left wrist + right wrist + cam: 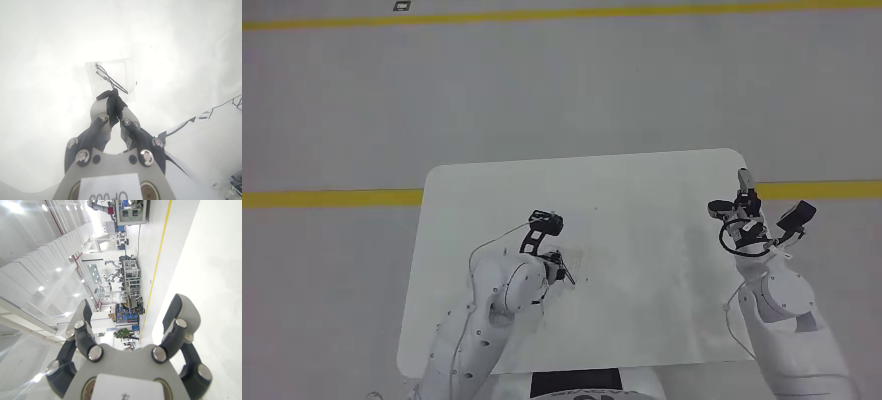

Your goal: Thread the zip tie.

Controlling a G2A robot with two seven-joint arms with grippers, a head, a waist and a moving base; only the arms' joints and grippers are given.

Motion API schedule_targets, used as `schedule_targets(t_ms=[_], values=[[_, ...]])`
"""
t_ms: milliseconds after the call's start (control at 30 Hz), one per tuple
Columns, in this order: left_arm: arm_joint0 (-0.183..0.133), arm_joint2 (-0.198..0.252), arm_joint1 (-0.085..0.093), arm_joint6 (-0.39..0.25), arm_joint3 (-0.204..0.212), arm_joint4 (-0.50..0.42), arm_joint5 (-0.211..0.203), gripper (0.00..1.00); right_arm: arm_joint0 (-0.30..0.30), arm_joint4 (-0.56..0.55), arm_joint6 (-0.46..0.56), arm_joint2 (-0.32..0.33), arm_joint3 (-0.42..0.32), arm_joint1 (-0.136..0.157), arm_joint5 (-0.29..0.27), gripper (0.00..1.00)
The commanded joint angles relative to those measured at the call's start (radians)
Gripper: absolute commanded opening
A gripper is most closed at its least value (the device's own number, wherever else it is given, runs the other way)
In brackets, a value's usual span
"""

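Now the left gripper (113,98) is low over the white table (642,200). Its taped fingers are closed together right at the tail ends of the zip ties (108,78), and it seems to pinch one of them. The ties lie in a small clear tray (130,75), with their heads on the far side from the gripper. I think such a tie is very light, thin, springy and a little slippery, so it is better held near the tail, not in the middle where it bends. The right gripper (130,306) is wide open and holds nothing, raised at the table's right edge.
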Motion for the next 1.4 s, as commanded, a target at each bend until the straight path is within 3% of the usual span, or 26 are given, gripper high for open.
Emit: schedule_targets(t_ms=[0,100,167,200,467,533,600,667,800,900,1033,1133,1267,1367], values=[[0.005,-0.027,0.007,-0.004,-0.006,-0.058,-0.061,0.0,0.0,0.0,0.0,0.0,0.0,0.0,0.0,1.0],[-0.001,-0.069,0.017,-0.014,-0.001,-0.129,-0.122,0.0,0.0,0.0,0.0,0.0,0.0,0.0,0.0,1.0],[-0.014,-0.091,0.024,-0.027,0.015,-0.208,-0.208,0.0,0.0,0.0,0.0,0.0,0.0,0.0,0.0,1.0],[-0.016,-0.096,0.025,-0.029,0.018,-0.221,-0.222,0.0,0.0,0.0,0.0,0.0,0.0,0.0,0.0,1.0],[-0.016,-0.096,0.025,-0.029,0.018,-0.221,-0.222,0.0,0.0,0.0,0.0,0.0,0.0,0.0,0.0,1.0],[-0.026,-0.116,0.026,-0.022,0.07,-0.331,-0.222,0.0,0.0,0.0,0.0,0.0,0.0,0.0,0.0,1.0],[-0.065,-0.169,0.034,-0.051,0.123,-0.434,-0.253,0.0,0.0,0.0,0.0,0.0,0.0,0.0,0.0,1.0],[-0.08,-0.207,0.046,-0.051,0.18,-0.539,-0.304,0.0,0.0,0.0,0.0,0.0,0.0,0.0,0.0,1.0],[-0.11,-0.259,0.097,-0.051,0.294,-0.728,-0.44,0.0,0.0,0.0,0.0,0.0,0.0,0.0,0.0,1.0],[-0.142,-0.233,0.148,-0.051,0.341,-0.858,-0.44,0.0,0.0,0.0,0.0,0.0,0.0,0.0,0.0,1.0],[-0.197,-0.171,0.242,-0.051,0.408,-1.022,-0.44,0.0,0.0,0.0,0.0,0.0,0.0,0.0,0.0,1.0],[-0.242,-0.092,0.306,-0.051,0.441,-1.162,-0.44,0.0,0.0,0.0,0.0,0.0,0.0,0.0,0.0,1.0],[-0.295,0.003,0.384,-0.051,0.46,-1.288,-0.44,0.0,0.0,0.0,0.0,0.0,0.0,0.0,0.0,1.0],[-0.327,0.059,0.432,-0.051,0.465,-1.356,-0.44,0.0,0.0,0.0,0.0,0.0,0.0,0.0,0.0,1.0]])
